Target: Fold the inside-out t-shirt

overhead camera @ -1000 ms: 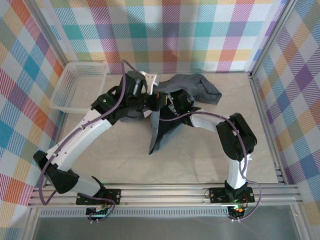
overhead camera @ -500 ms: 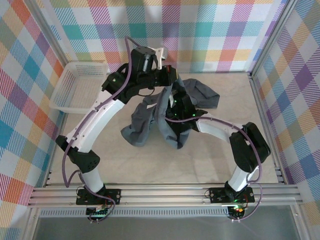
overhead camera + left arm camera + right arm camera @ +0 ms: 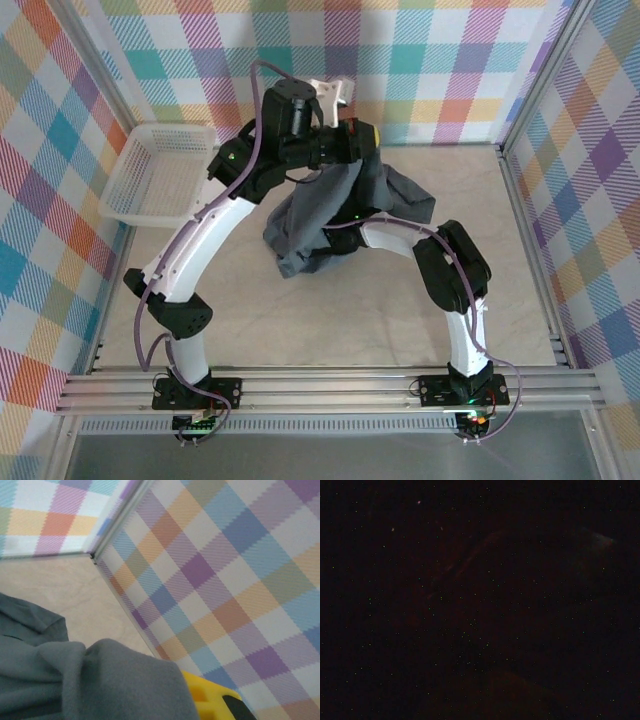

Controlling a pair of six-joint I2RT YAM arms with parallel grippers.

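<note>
The inside-out t-shirt [image 3: 318, 215] is a slate blue-grey bundle hanging in the middle of the table, its lower part bunched on the surface. My left gripper [image 3: 361, 136] is raised high near the back wall and is shut on the shirt's top edge. In the left wrist view the grey cloth [image 3: 100, 680] drapes over a yellow finger [image 3: 206, 696]. My right arm [image 3: 450, 268] reaches in from the right, and its gripper is buried under the hanging cloth. The right wrist view is black.
A white mesh basket [image 3: 172, 128] stands at the back left by the checked wall. Metal frame posts [image 3: 520, 120] and checked walls close the table on three sides. Beige table surface [image 3: 330, 320] lies open in front of the shirt.
My left arm has risen and swung toward the back wall, pulling the shirt up off the table. The right arm has slid in under the cloth, which now covers its gripper.
</note>
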